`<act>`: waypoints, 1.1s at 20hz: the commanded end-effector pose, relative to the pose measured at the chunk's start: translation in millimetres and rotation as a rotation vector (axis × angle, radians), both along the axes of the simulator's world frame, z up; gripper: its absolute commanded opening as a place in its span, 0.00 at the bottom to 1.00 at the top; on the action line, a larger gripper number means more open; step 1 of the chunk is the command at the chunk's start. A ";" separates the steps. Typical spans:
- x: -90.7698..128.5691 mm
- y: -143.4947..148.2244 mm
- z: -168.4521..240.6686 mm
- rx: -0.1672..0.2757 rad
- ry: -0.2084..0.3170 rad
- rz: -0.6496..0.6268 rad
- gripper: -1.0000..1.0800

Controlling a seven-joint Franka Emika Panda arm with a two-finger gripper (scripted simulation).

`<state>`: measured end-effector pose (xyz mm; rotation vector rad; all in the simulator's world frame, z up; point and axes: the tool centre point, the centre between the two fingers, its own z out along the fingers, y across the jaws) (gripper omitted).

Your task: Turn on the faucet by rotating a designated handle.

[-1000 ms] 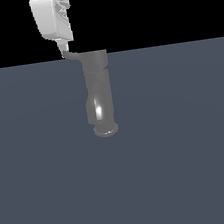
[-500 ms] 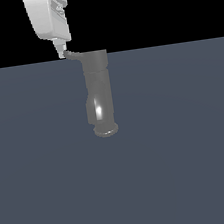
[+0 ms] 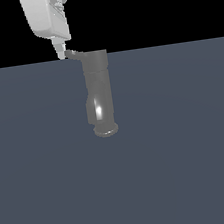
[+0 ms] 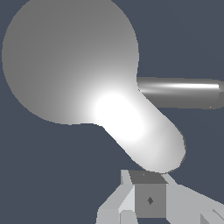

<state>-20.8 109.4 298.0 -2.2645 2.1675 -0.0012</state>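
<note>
The white gripper (image 3: 63, 52) hangs at the upper left in the exterior view, its fingertips right at the outer end of the handle (image 3: 73, 54). Can't tell whether the fingers are clenched or released; the wrist view only shows finger (image 4: 151, 199) bits. The handle sticks out left from the top of the faucet (image 3: 100, 93), which stands upright mid-scene on a flat grey floor (image 3: 190, 148).
</note>
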 end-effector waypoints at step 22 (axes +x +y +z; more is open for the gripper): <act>-37.9 -90.8 0.2 -0.004 0.005 -0.022 0.00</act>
